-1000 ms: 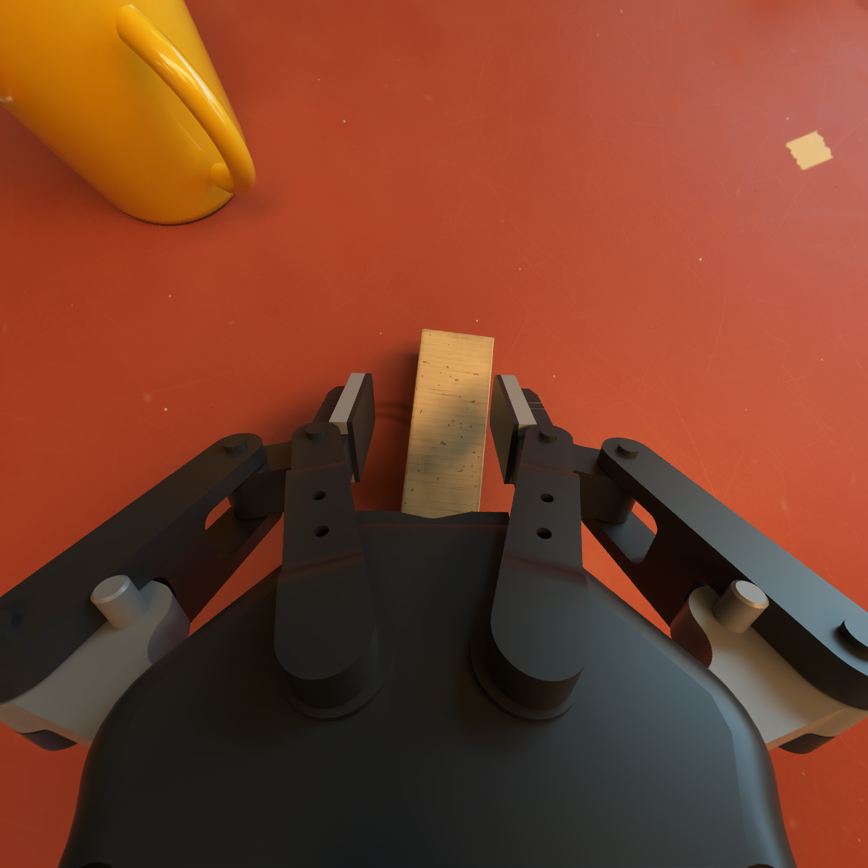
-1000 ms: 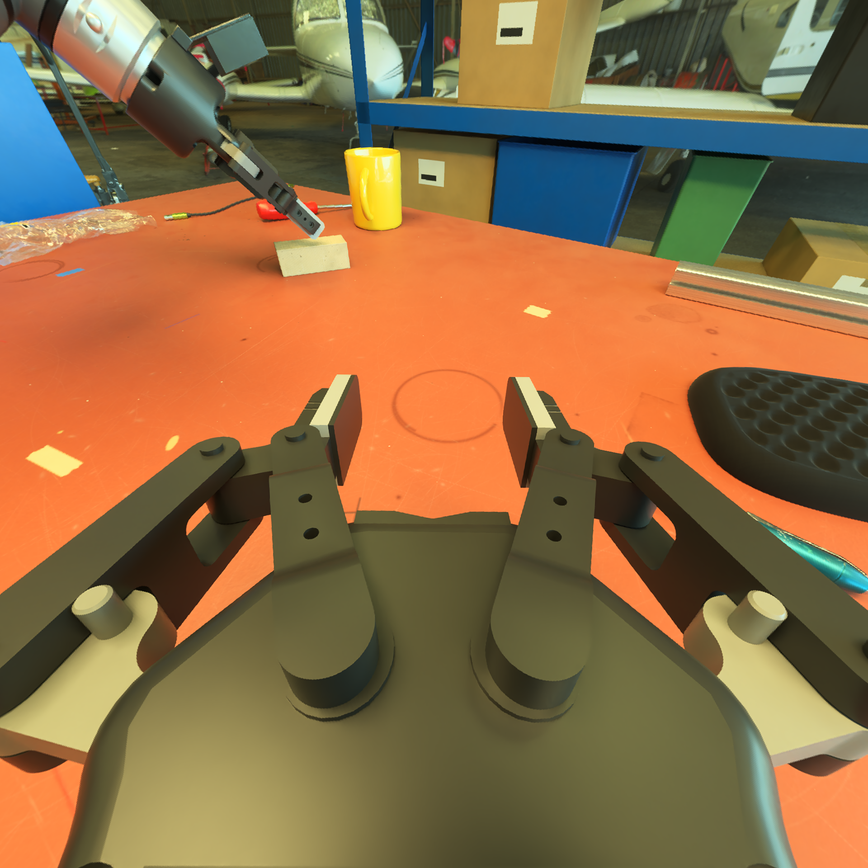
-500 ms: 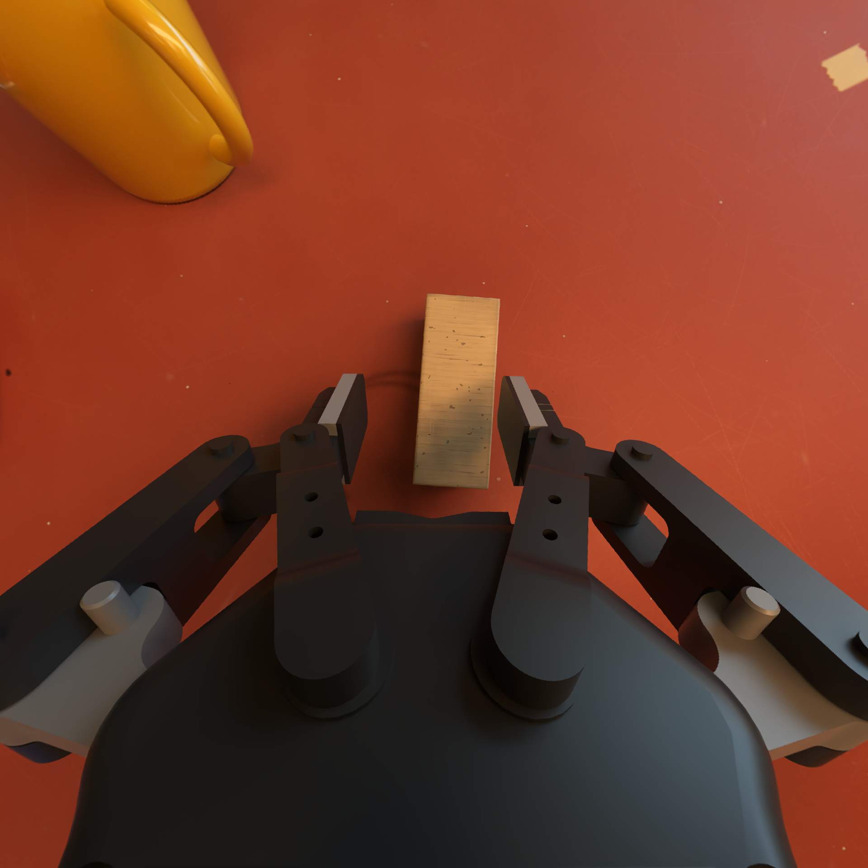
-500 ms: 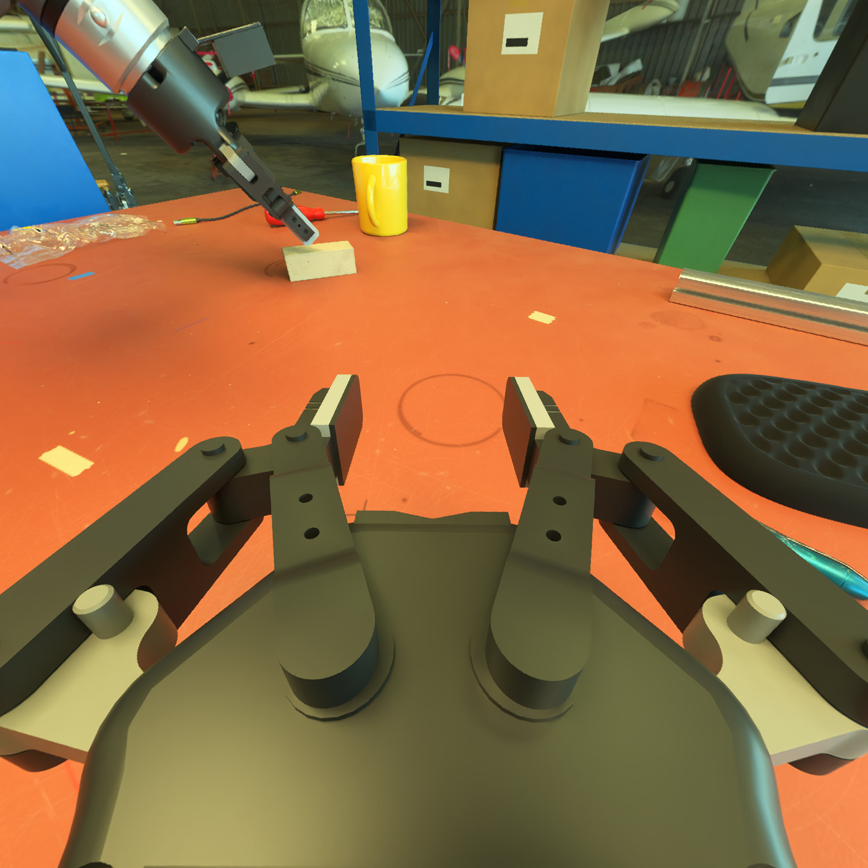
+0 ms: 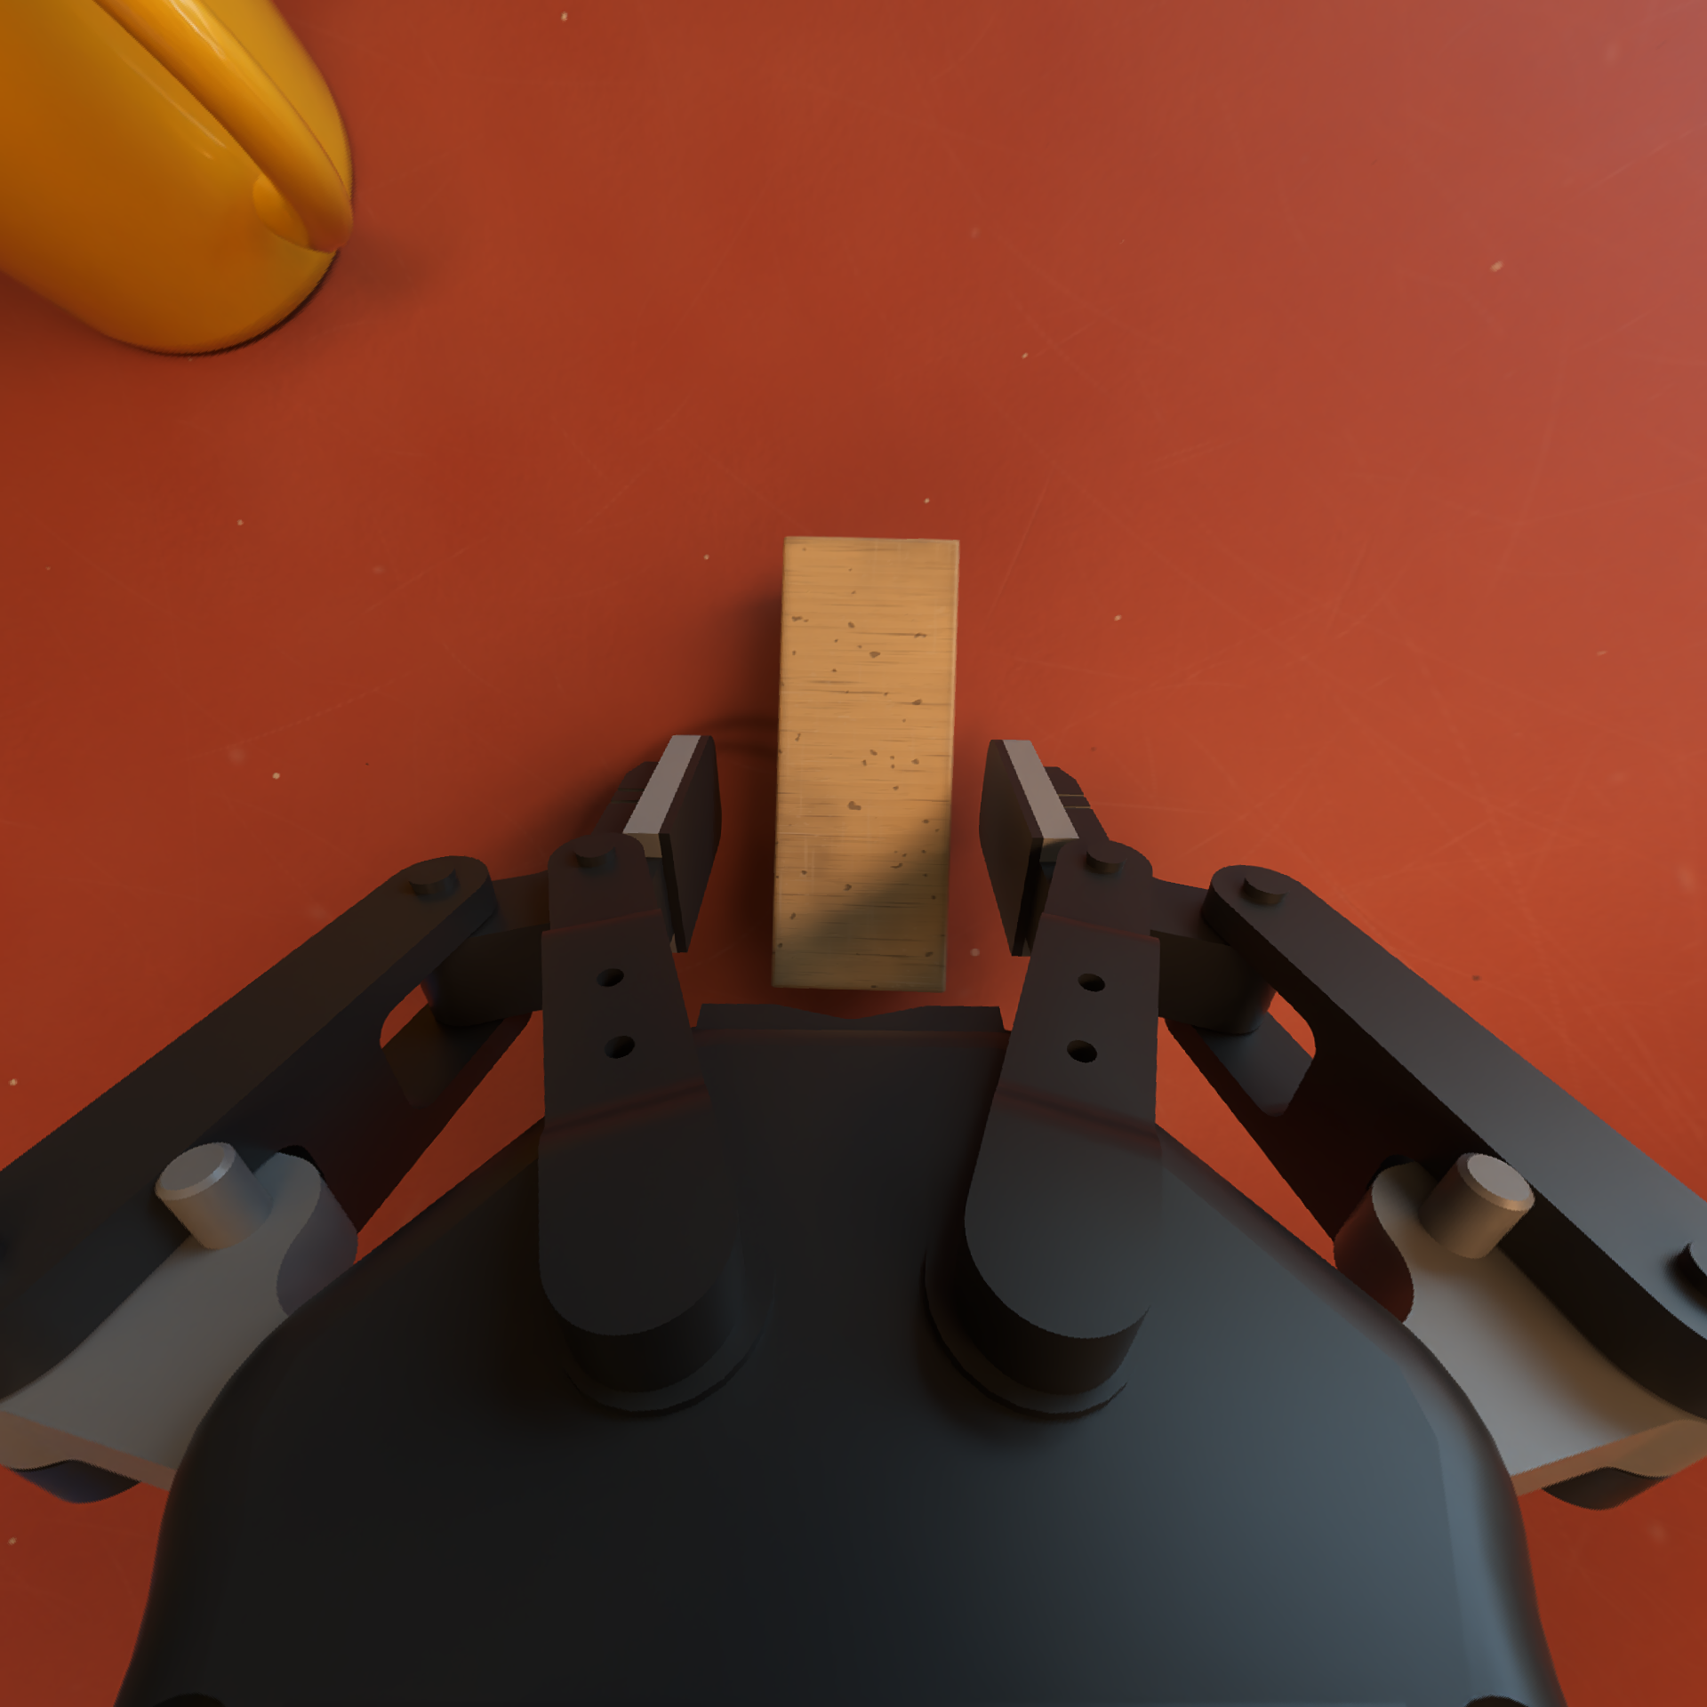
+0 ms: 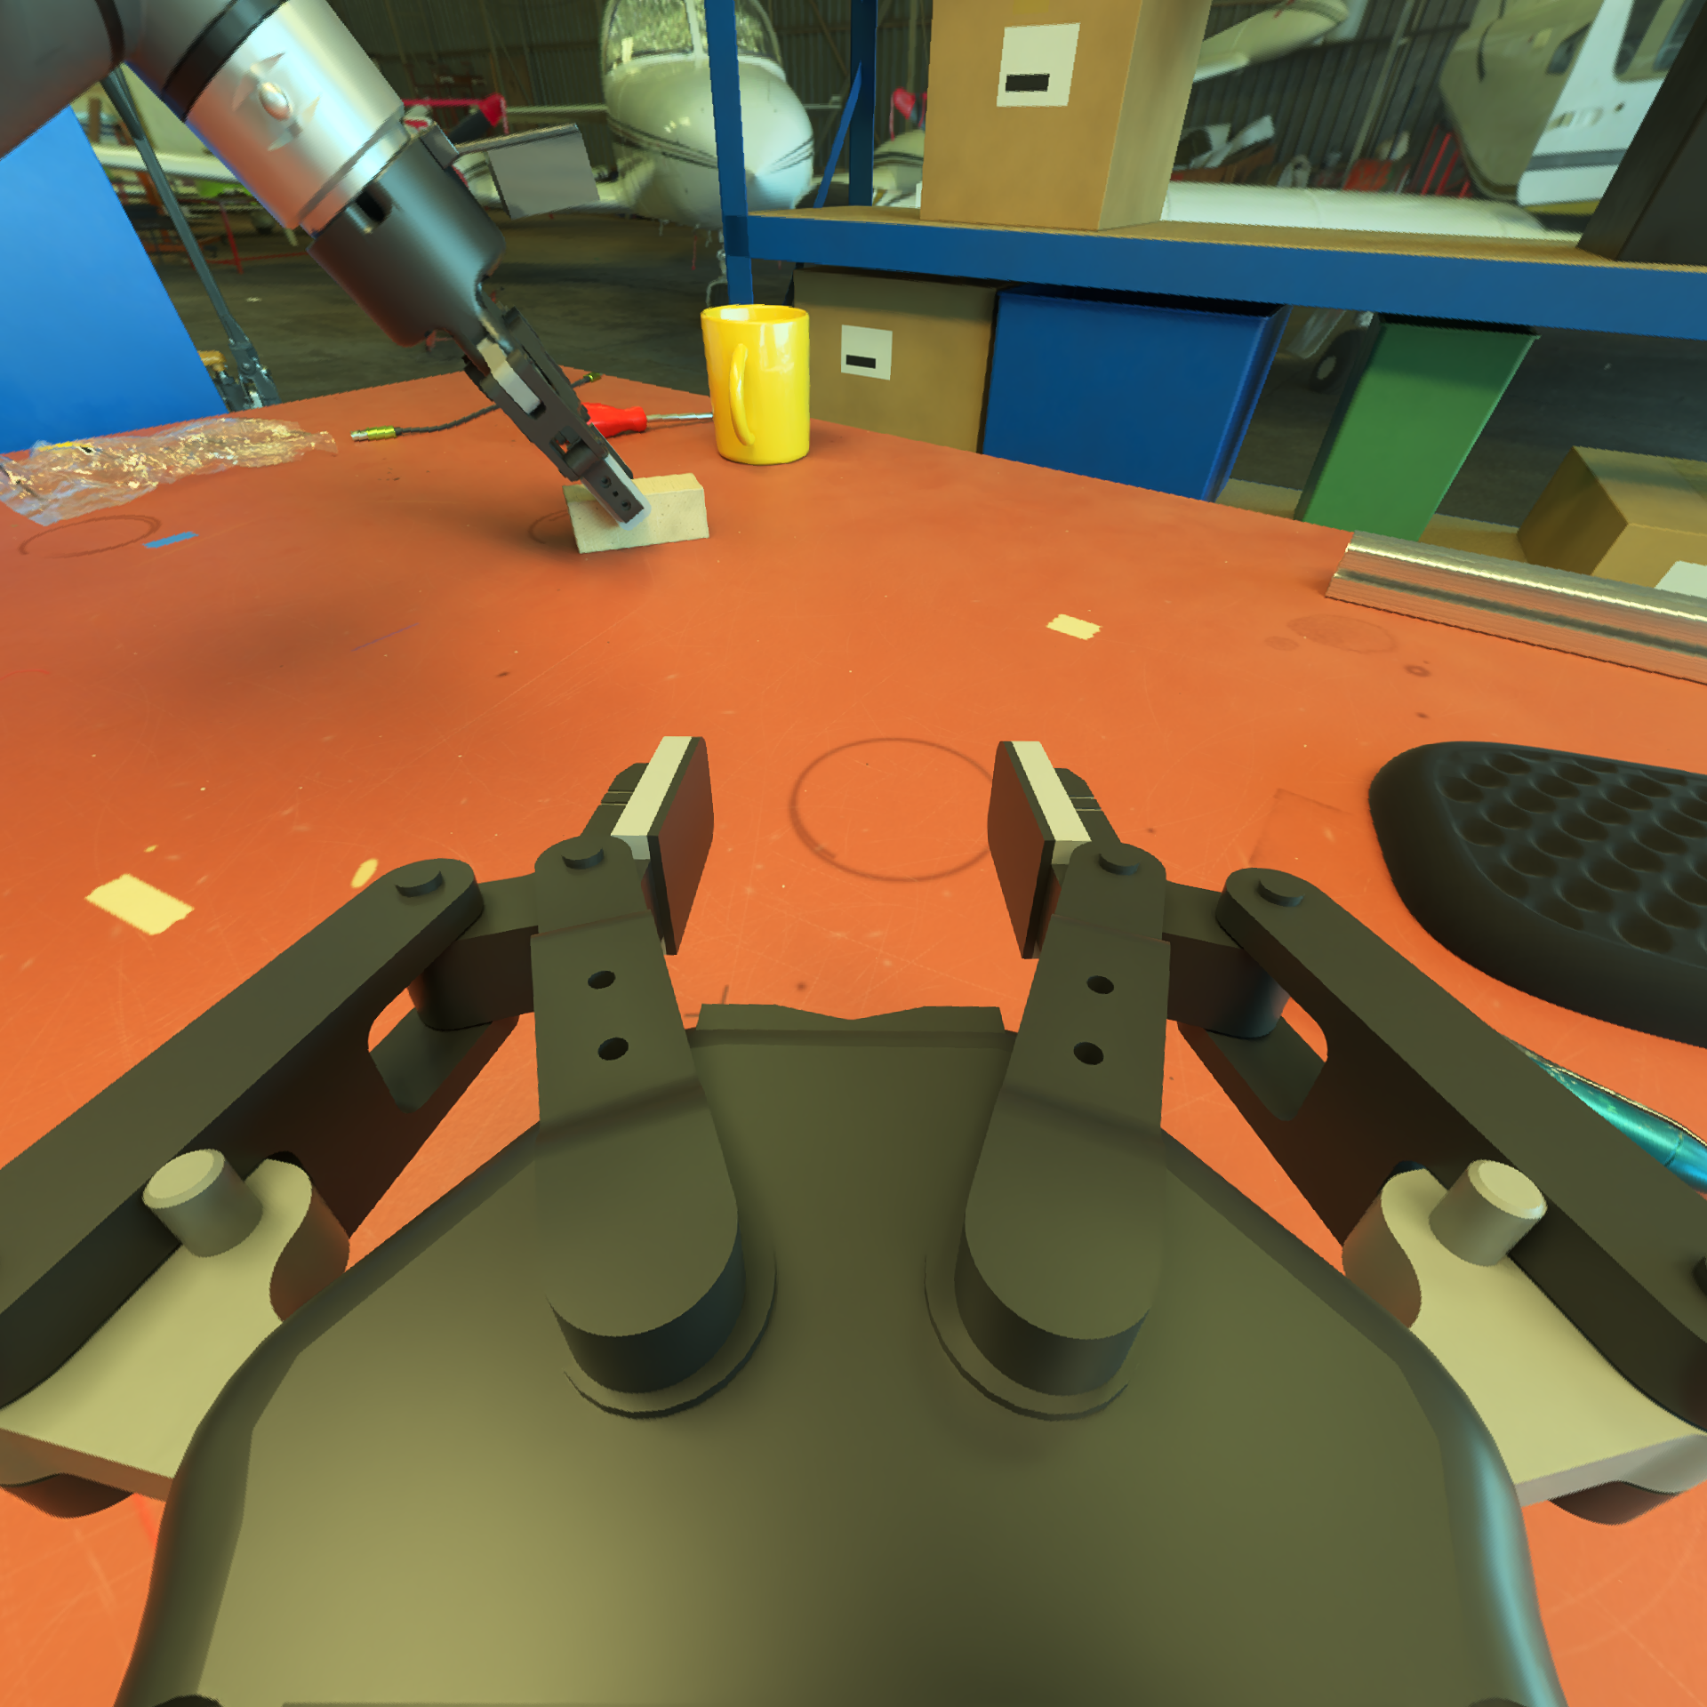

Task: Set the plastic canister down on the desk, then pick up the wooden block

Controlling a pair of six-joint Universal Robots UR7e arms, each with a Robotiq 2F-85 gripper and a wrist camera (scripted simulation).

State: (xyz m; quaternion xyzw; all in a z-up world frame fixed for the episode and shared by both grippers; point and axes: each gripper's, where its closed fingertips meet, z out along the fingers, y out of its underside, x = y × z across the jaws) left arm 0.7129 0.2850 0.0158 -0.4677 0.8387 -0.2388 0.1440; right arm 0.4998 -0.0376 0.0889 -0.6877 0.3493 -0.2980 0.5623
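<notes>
Wooden block [image 5: 864,767], tan and rectangular, lies mid-frame on the red-orange counter [image 5: 1293,554] between the wide-spread left gripper [image 5: 850,841] fingers, untouched.

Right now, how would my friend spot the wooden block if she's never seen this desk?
Find the orange-red desk and its tall yellow mug at the far edge. Just in front of the mug lies the wooden block, between the left gripper's open jaws. It is the only pale, wooden block there.

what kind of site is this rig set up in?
Most likely an aircraft hangar used as a workshop. Behind the orange workbench stands a white small plane, beside blue shelving loaded with cardboard boxes, and a red-handled screwdriver lies on the bench.
</notes>
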